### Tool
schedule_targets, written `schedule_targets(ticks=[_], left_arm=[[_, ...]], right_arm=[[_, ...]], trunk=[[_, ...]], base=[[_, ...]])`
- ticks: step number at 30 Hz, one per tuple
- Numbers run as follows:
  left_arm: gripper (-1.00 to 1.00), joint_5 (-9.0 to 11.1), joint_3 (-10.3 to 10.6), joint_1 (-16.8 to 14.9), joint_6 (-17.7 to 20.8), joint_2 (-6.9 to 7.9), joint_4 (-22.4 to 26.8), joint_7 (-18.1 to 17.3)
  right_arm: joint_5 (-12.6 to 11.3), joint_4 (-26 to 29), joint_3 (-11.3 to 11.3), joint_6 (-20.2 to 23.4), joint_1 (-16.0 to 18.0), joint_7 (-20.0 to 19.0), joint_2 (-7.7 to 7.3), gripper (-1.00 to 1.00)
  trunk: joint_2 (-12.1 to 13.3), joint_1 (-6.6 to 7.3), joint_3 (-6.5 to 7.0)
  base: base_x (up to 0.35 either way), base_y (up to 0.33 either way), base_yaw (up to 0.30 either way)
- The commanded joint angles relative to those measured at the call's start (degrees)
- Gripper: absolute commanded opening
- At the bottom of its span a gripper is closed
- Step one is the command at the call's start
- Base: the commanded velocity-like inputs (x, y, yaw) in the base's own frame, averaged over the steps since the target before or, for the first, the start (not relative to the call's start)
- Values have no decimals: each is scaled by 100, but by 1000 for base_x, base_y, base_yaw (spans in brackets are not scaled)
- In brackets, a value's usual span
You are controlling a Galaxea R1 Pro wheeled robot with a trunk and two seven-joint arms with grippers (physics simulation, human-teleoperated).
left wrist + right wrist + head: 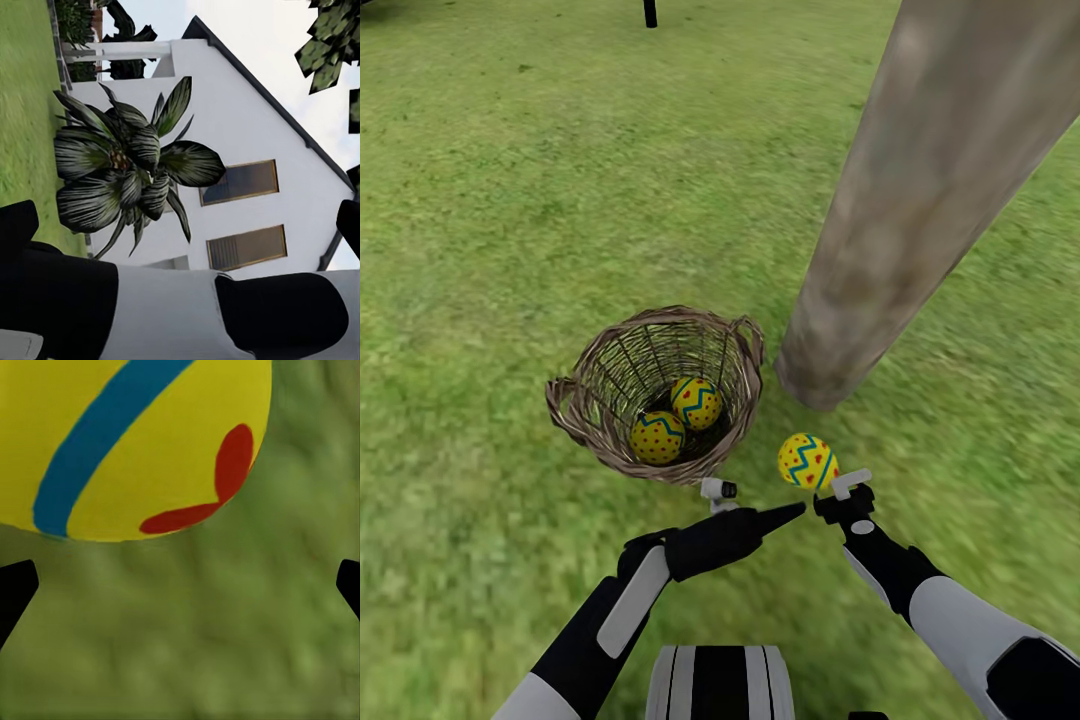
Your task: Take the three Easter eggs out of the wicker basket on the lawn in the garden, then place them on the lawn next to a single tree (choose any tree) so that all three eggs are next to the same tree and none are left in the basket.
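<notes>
Risk first: third egg (pixel 807 461) could be left rolling on the lawn (pixel 490 200) away from the trunk (pixel 920 200) if nudged by the right gripper (pixel 838 490) on retreat, since an egg rolls easily on grass. In the right wrist view the egg (pixel 127 442) was seen just ahead of the fingertips (pixel 15 589), which were spread wide with nothing between them; whether contact remained could not be told. Judged from that, the egg was probably released or about to be.

Position: egg was seen near the trunk base, in front of it, just beyond the right gripper's tips. Whether it rested on the grass or hung slightly above it could not be told.

Two eggs (pixel 695 402) (pixel 657 437) lay touching each other in the basket, which stood upright just beside the trunk. So the task was judged roughly one third done.

Left gripper (pixel 785 515) was held near the basket rim, pointed sideways toward the right gripper; the left wrist view showed its tips (pixel 19 221) apart, holding nothing. Collision between the two grippers was a second risk, given how near they were.
</notes>
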State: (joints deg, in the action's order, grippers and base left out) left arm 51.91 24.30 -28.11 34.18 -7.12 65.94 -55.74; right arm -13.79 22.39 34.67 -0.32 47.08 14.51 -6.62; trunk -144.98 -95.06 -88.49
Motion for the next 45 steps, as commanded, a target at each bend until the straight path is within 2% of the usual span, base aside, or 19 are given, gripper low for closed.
schedule_targets(ticks=[1,5,19,22,25,33,34,37,38,41,45], left_arm=[[100,70,5,-2,40,1,-2,2],[100,124,5,-4,36,1,-2,2],[100,127,5,-3,50,1,-2,12],[100,127,5,-5,69,1,-15,19],[100,127,5,-3,79,3,-3,19],[100,127,14,-5,94,-6,14,23],[100,142,70,-5,96,-8,19,24],[100,510,170,-5,106,2,133,28],[100,563,175,-3,142,6,162,28],[100,614,180,-4,458,5,246,28],[100,619,181,-2,509,15,366,28]], right_arm=[[-61,8,49,-3,3,34,-6,100],[-60,10,49,-4,3,34,-6,100],[-71,68,82,89,4,8,-22,100],[-36,68,84,812,3,0,-56,100],[-46,58,90,1305,-2,-9,-115,100],[-45,25,93,1463,-6,-27,-138,100],[-45,27,93,1464,-6,-28,-133,100],[-51,27,101,1464,-6,-28,-129,100],[-51,27,101,1464,-6,-28,-129,100],[-54,28,109,1469,-6,-28,-135,100],[-54,28,110,1473,-6,-28,-130,100]], trunk=[[-1,1,-3],[3,9,63],[22,45,374],[26,52,440],[30,60,506],[40,81,684],[42,83,706],[46,91,772],[47,94,794],[51,101,861],[56,112,950]], base=[[0,0,0],[0,0,0],[0,0,0],[0,0,0],[0,0,0],[0,0,0],[0,0,0],[0,0,0],[0,0,0],[0,0,0],[0,0,0]])
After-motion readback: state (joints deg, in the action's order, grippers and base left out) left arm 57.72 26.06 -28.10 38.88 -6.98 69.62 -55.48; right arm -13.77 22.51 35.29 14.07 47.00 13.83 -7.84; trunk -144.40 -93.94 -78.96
